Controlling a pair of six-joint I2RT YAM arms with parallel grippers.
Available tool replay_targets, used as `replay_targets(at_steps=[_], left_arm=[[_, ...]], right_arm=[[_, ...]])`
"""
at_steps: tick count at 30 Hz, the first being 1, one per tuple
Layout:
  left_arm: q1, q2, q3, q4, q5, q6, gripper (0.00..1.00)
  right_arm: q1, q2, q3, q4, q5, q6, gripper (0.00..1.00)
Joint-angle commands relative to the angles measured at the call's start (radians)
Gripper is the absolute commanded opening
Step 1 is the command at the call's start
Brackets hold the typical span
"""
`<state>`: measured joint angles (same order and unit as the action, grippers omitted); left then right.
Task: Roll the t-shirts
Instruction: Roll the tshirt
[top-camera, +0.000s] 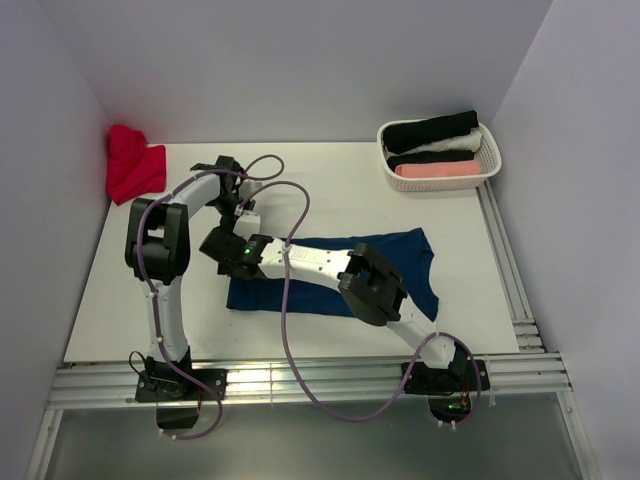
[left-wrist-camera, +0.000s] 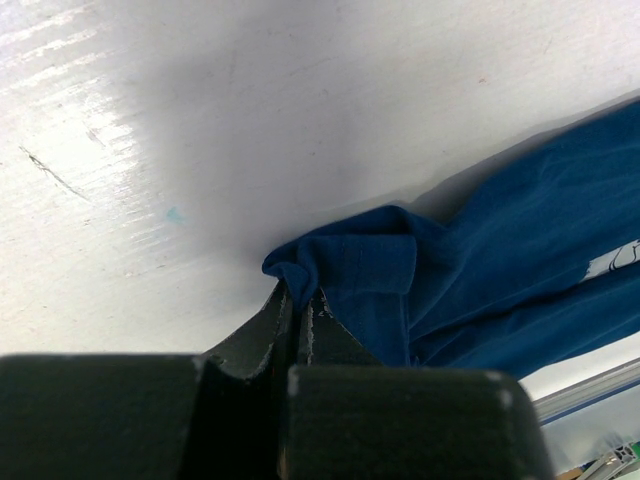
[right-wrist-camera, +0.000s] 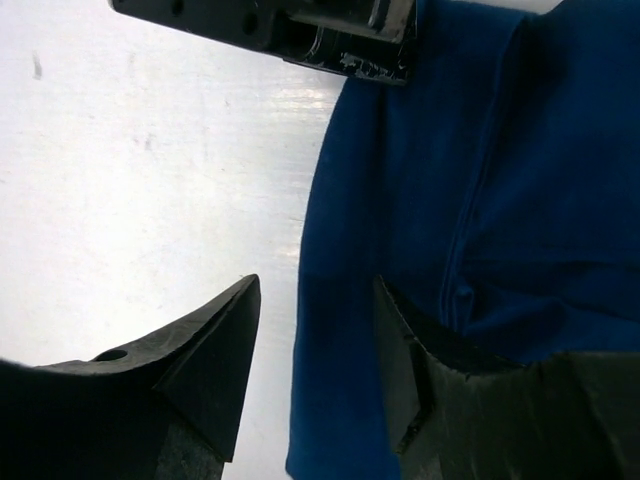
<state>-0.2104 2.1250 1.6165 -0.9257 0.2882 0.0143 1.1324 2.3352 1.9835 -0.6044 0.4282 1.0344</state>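
A navy blue t-shirt lies spread on the white table in front of the arms. My left gripper is shut on a bunched corner of the t-shirt at its far left end, right at the table surface; my left gripper's tips pinch the cloth. A pale print shows on the shirt at the right edge. My right gripper is open and low over the shirt's left edge. In the right wrist view my right gripper straddles that edge of the t-shirt, one finger over bare table.
A white basket at the back right holds rolled black, white and pink shirts. A red cloth lies bunched at the back left against the wall. Metal rails run along the near edge and the right side.
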Motion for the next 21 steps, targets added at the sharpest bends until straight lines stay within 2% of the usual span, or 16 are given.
replay_targets(at_steps=[1, 9, 11, 12, 15, 20, 21], left_arm=[[-0.011, -0.043, 0.028, -0.001, -0.007, -0.007, 0.00], [-0.012, -0.043, 0.028, -0.001, -0.009, -0.007, 0.00], [-0.014, -0.046, 0.028, -0.002, -0.009, -0.005, 0.00], [-0.014, -0.045, 0.028, -0.002, -0.009, -0.007, 0.00], [-0.014, -0.046, 0.028, -0.002, -0.007, -0.004, 0.00], [-0.014, -0.046, 0.034, -0.009, -0.006, 0.006, 0.00], [-0.014, -0.050, 0.039, -0.012, -0.003, 0.009, 0.00]], right_arm=[[0.003, 0.036, 0.051, -0.008, 0.011, -0.013, 0.55], [-0.002, 0.069, 0.064, -0.028, -0.011, -0.005, 0.50], [-0.003, 0.072, 0.057, -0.029, -0.014, 0.001, 0.41], [-0.005, 0.070, 0.052, -0.023, -0.016, 0.003, 0.33], [-0.008, 0.046, 0.002, 0.027, -0.035, 0.006, 0.21], [-0.029, -0.034, -0.158, 0.159, -0.101, 0.006, 0.11], [-0.039, -0.052, -0.190, 0.228, -0.121, 0.003, 0.08]])
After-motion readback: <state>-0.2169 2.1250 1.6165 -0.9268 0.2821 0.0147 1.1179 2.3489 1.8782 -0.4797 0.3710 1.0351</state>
